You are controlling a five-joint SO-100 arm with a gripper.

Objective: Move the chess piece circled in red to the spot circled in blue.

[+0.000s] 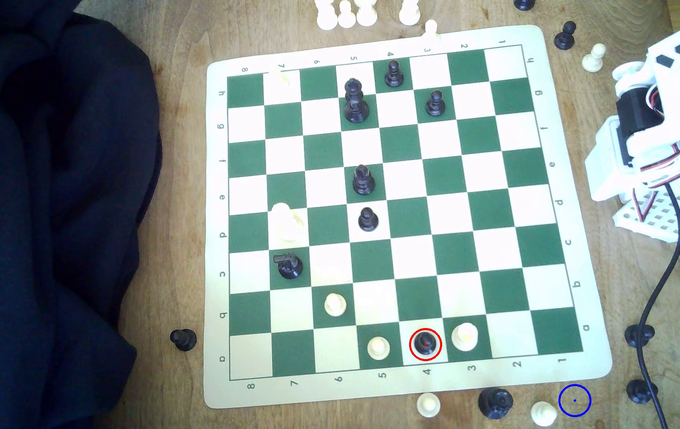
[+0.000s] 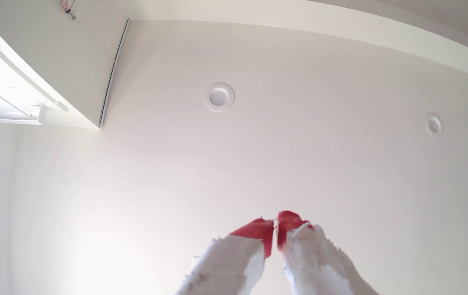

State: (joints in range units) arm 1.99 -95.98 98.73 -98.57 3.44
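Observation:
The small black pawn (image 1: pixel 425 343) stands inside the red ring on a white square in the board's nearest row, between two cream pieces. The blue ring (image 1: pixel 575 400) outlines bare brown tabletop off the board's near right corner in the exterior view. My white arm (image 1: pixel 660 136) is folded at the exterior view's right edge, far from both. In the wrist view my gripper (image 2: pixel 275 224) points up at a white ceiling, its red-tipped fingers (image 2: pixel 258 232) pressed together with nothing between them.
The green and white chess mat (image 1: pixel 392 383) holds several black and cream pieces. Loose pieces lie around it: a cream pawn (image 1: pixel 543 413) and a bulky black piece (image 1: pixel 495 403) just left of the blue ring. A black cable (image 1: pixel 656 297) runs down the right. Dark cloth (image 1: pixel 49 206) covers the left.

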